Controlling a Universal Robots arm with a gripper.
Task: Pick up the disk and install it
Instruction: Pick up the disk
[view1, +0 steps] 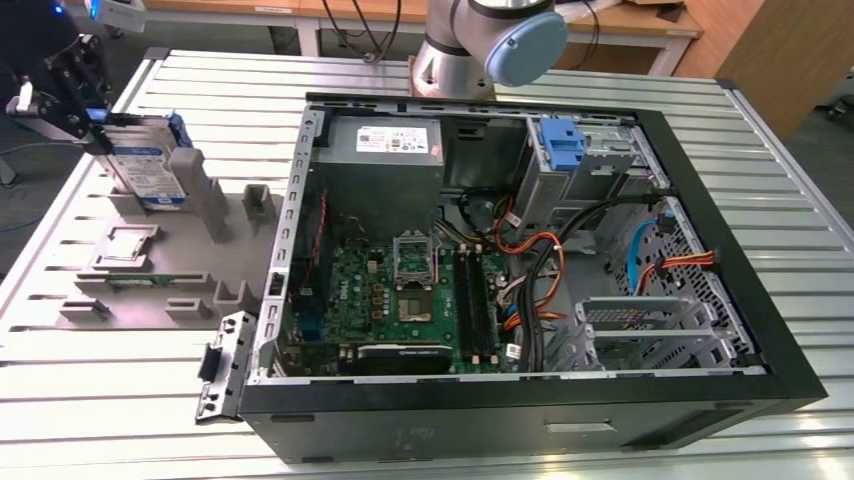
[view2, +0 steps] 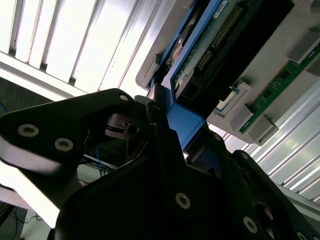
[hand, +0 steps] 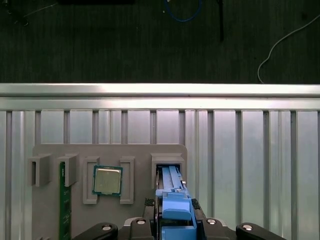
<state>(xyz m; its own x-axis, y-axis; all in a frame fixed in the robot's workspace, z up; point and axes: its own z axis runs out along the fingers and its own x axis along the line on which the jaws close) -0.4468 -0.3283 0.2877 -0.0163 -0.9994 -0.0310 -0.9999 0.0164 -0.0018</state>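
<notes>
The disk (view1: 144, 165), a silver-grey drive with a white and blue label in a blue carrier, stands on edge at the far end of the grey fixture (view1: 147, 285), on the exterior view's left. My gripper (view1: 94, 120) is over its upper end, shut on the blue carrier. In the first wrist view the disk (hand: 170, 177) runs from between my fingers down into the fixture's slot (hand: 167, 159). The second wrist view shows the disk's green circuit-board side (view2: 210, 50), with the blue carrier clamped in my gripper (view2: 182, 130).
An open computer case (view1: 534, 250) lies on the slatted metal table (view1: 774, 150), with a blue bracket (view1: 567, 145) in its drive bay at the far corner. The fixture also holds a processor chip (hand: 107, 180) and a green memory stick (hand: 62, 200). The arm's base (view1: 461, 55) stands behind the case.
</notes>
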